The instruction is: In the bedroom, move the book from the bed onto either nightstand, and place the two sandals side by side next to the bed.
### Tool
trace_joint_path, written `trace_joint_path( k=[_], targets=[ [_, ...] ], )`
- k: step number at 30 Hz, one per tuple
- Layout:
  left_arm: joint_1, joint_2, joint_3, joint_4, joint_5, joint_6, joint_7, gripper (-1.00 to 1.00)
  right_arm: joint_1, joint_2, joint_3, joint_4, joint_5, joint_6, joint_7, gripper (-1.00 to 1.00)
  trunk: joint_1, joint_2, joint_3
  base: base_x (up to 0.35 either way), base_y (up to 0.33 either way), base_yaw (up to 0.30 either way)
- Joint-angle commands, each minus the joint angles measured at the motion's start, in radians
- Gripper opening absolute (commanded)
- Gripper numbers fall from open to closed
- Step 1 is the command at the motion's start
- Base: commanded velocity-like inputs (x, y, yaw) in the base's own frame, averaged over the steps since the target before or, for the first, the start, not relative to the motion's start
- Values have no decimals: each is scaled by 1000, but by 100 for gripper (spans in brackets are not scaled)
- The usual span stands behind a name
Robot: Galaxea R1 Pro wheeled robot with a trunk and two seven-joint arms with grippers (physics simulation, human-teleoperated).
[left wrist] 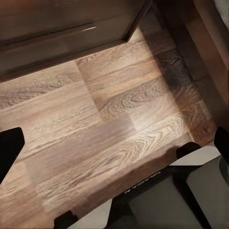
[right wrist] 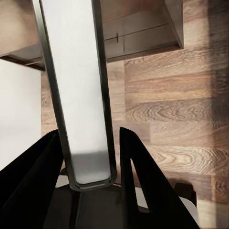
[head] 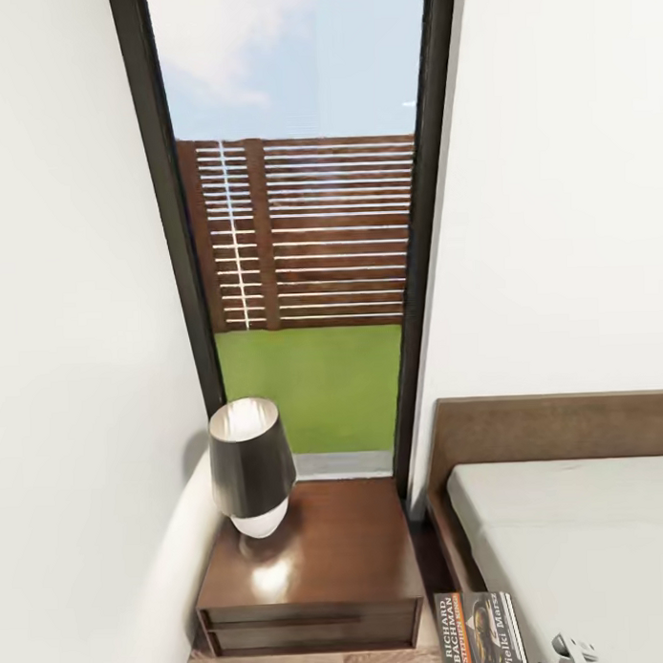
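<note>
Your right hand grips the book edge-on, off the bed; the nightstand top awaits. Left hand's state: open and empty.

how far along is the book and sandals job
Nothing looks finished. In hand: the right gripper is shut on the book, held edge-on between its fingers, near the nightstand. Left: set the book on the nightstand top beside the lamp, then line up the sandals, not visible here, by the bed.
</note>
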Motion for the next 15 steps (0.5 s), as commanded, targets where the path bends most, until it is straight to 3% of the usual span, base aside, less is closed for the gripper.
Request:
trace_joint_path(
  k=[1,15],
  targets=[
    [-1,0,8,1,-11,-5,-4,100,-2,0,3,2,-12,6,5,-100,1,-2,-2,328,0,0],
    [-1,0,8,0,-11,-5,-4,100,-1,0,3,2,-12,6,5,-100,1,-2,-2,328,0,0]
  ],
)
